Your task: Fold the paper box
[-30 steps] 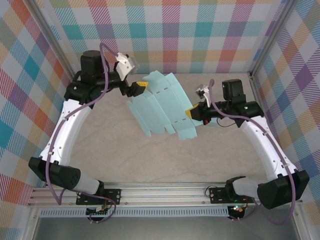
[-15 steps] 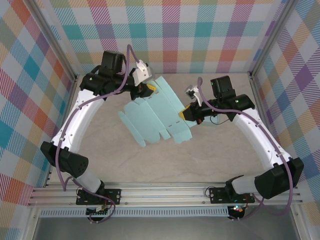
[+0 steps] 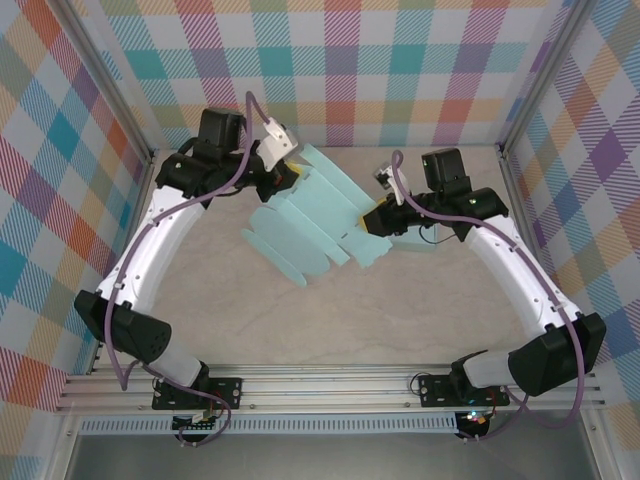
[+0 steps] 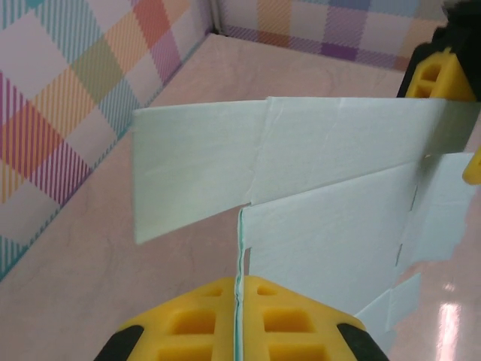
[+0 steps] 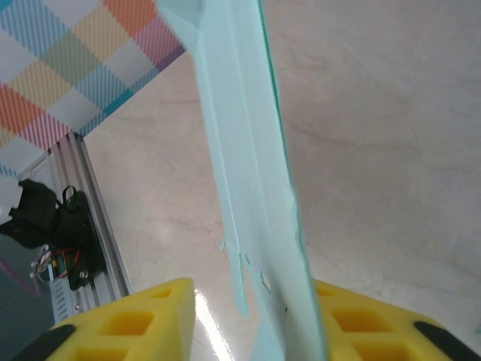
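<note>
Paper box [image 3: 310, 225], pale green and still unfolded, stretches tilted between our two grippers. Our left gripper [image 4: 239, 289] is pinched tight on one thin edge of it. Our right gripper [image 5: 255, 301] stands partly open around the opposite edge, with a gap beside the sheet.

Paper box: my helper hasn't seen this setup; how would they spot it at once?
Over the beige table walled by plaid panels, look toward the far middle, between the two white arms. The paper box is a pale mint sheet of creased panels and flaps, one edge pinched in the left tool. It is the one mint-coloured thing held up there.
</note>
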